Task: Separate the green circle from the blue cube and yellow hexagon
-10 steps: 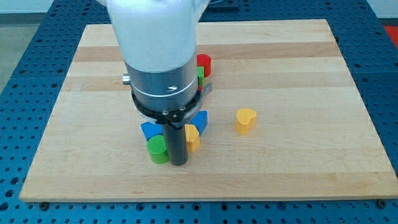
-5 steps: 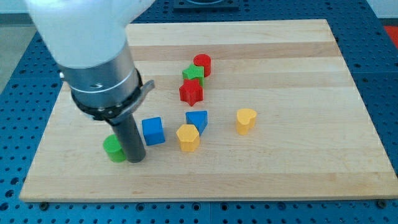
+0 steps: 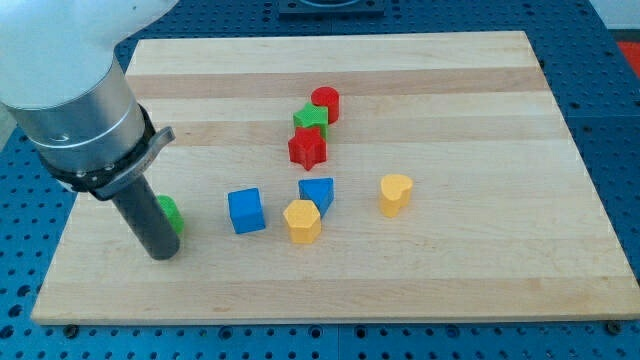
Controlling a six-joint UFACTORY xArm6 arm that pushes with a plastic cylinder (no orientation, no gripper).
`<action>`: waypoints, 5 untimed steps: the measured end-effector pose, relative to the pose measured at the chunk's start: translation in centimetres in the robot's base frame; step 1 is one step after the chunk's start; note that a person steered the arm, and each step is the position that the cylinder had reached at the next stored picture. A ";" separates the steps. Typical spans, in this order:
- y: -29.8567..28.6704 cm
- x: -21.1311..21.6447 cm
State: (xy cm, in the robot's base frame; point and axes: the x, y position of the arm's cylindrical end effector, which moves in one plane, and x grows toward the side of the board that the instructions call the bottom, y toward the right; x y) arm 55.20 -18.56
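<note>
Light wooden worktop (image 3: 480, 90) on a blue pegboard bench (image 3: 620, 120). My tip (image 3: 163, 255) touches the small green circle block (image 3: 170, 214), mostly hidden, so its facing is anyone's guess. The tool's a bare rod holding nothing; blue cube (image 3: 246, 211) and yellow hexagon (image 3: 302, 221) sit well apart to the view's right.

Lighting here is bright and pretty even, looks like soft overhead light since the blocks only throw small faint shadows on the wooden board (image 3: 450, 100), and there's a mild pale sheen across the board toward the view's top but no harsh glare. The board and the blocks are sharp enough to read edges and wood grain, no obvious warping at the frame edges. The big arm housing (image 3: 70, 90) at the view's left is close to the camera and looks soft and slightly blown out on its white part.
</note>
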 end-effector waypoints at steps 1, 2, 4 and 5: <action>-0.8 -0.8; -0.9 -1.9; -0.9 -3.8; -1.1 -4.4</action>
State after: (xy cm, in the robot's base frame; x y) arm 50.84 -19.71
